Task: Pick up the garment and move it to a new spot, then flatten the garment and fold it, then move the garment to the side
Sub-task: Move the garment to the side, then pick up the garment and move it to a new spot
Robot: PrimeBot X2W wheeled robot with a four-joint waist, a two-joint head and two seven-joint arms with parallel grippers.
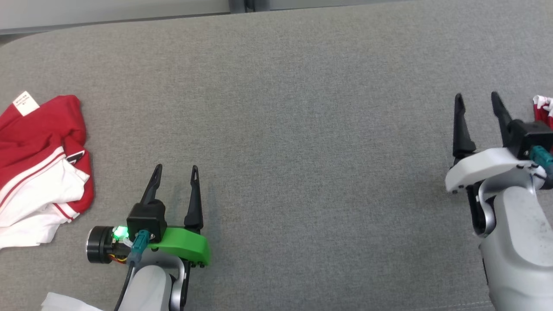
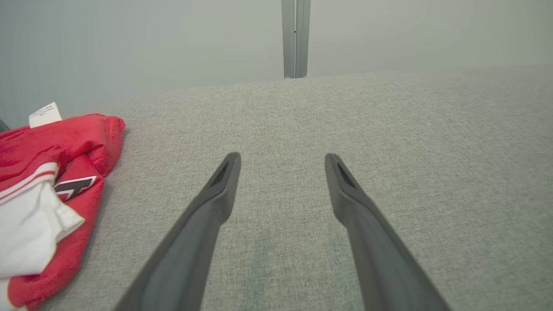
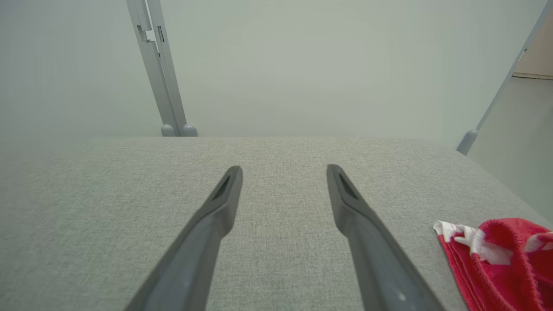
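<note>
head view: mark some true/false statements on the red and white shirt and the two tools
1. The red short-sleeved T-shirt with white sleeves lies at the left edge of the grey fabric surface. True.
2. The left tool is shut on the T-shirt. False: it is open, beside the shirt and apart from it, holding nothing.
3. The right tool is open and empty. True.
4. The T-shirt is spread flat and neatly folded. False: it lies crumpled, with its white label sticking out at the far end.
5. A smaller red cloth with white trim lies at the far right, next to the right tool. True.
</note>
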